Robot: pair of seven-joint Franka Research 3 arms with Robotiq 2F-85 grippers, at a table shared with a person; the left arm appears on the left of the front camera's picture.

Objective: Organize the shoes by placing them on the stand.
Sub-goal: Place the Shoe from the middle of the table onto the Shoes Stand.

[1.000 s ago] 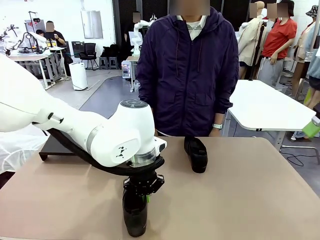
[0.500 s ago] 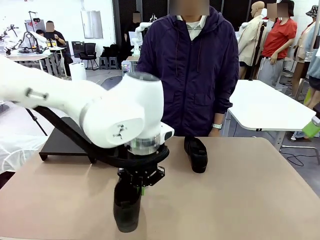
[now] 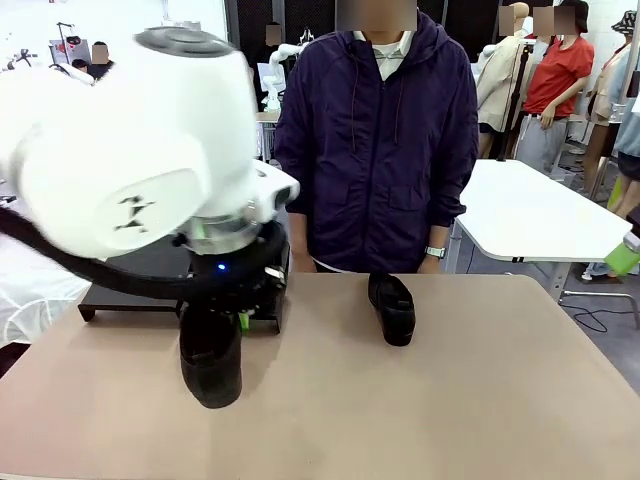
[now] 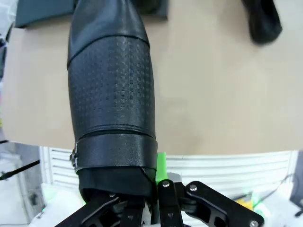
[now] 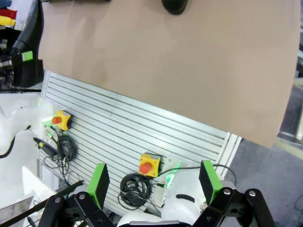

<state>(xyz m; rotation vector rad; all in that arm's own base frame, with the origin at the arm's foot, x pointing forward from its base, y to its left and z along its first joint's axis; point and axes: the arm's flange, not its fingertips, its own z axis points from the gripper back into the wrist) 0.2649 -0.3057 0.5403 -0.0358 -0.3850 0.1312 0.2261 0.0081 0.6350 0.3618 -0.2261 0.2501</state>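
The left arm [image 3: 120, 130] takes up the upper left of the front view. On its white joint is a small black emblem [image 3: 130, 211], too blurred to read as letters. Below it the left gripper [image 3: 228, 318] is clamped on the heel end of the held shoe [image 3: 210, 365], which is held sole-down, toe pointing away from the camera, at the lower left of the frame. The shoe is clear of the table [image 3: 480, 400]. In the left wrist view the shoe's dotted, textured upper faces the camera, running from the bottom edge towards the top.

The stand [image 3: 120, 297] sits at the left, just behind the gripper. The second shoe [image 3: 392, 308] lies on the tabletop near the middle of the frame, well apart from the stand. A person [image 3: 375, 150] in a dark purple hooded jacket stands behind it, with a wristwatch [image 3: 434, 253] on one arm.

The right gripper [image 5: 154, 182] shows at the bottom of the right wrist view, its green pads spread wide with nothing between them. Above it is a slatted metal panel [image 5: 142, 127] with yellow emergency-stop buttons [image 5: 61, 119] that have red caps.
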